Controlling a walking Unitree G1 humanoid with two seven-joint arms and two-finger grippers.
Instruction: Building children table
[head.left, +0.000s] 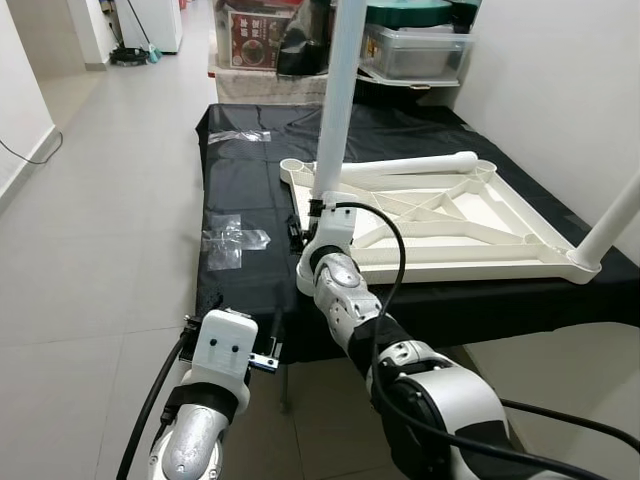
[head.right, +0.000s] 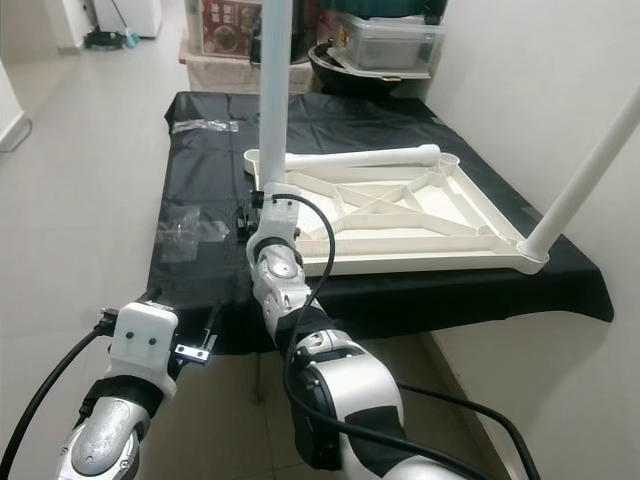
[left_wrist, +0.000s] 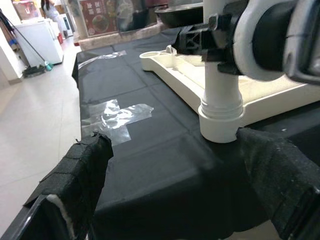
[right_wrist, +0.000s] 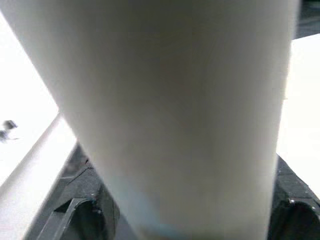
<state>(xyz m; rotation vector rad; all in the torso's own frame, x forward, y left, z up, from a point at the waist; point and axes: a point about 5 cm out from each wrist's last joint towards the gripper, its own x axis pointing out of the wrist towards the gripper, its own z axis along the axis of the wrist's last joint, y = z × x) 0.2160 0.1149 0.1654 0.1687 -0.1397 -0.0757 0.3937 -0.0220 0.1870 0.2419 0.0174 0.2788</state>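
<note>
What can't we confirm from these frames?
- Right gripper: finger contact on the upright leg is hidden behind the wrist in the eye views; the right wrist view is a blurred close-up of the leg.
- Upright leg's top: cut off by the frame edge.
- Leg seating in the tabletop corner socket: inside hidden.
- Lying leg: far side hidden.
- Left gripper: open, short of the socket.

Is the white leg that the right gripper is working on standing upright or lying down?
Upright. The white leg rises straight from the corner socket of the upturned tabletop, with the right gripper closed around its base.
</note>
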